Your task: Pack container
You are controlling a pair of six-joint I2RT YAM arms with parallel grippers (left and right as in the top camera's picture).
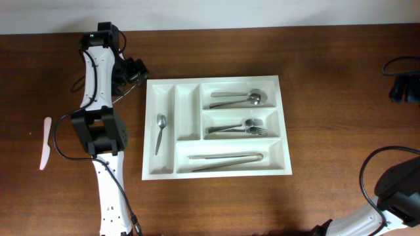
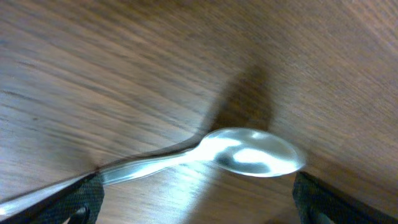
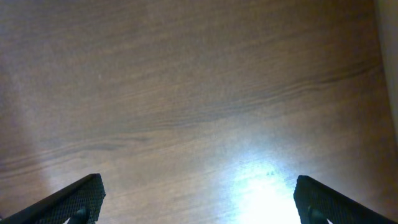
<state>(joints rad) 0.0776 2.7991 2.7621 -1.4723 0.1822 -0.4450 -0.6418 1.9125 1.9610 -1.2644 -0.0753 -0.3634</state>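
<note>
Tabletop (image 1: 328,39) of dark wood fills the overhead view, with the container (image 1: 149,131), a white five-compartment cutlery tray, lying flat at its middle. The left arm (image 1: 98,131) rises along the table's left side and bends toward the tray's far left corner. The right arm (image 1: 400,190) shows at the near right corner and right edge of that view, well apart from the tray. Its black gripper (image 1: 403,86), with a cable, hangs at the far right edge.

Inside the tray, a long pair of tongs (image 1: 226,159) lies lengthwise in the nearest wide compartment. Forks (image 1: 239,128) lie in the middle wide one and large spoons (image 1: 239,99) in the farthest. A small spoon (image 1: 160,131) lies in the leftmost narrow compartment.

The left gripper (image 2: 198,196) hangs close over bare wood with its fingers (image 2: 81,199) spread wide and holding nothing. A loose spoon (image 2: 249,152) lies on the table between them, bowl up, its handle running past the finger on the picture's left. Whether handle and finger touch cannot be told. The right gripper (image 3: 198,199) is also spread wide and empty, over bare wood.

A white plastic knife (image 1: 46,143) lies alone near the table's left edge, well apart from the tray.
</note>
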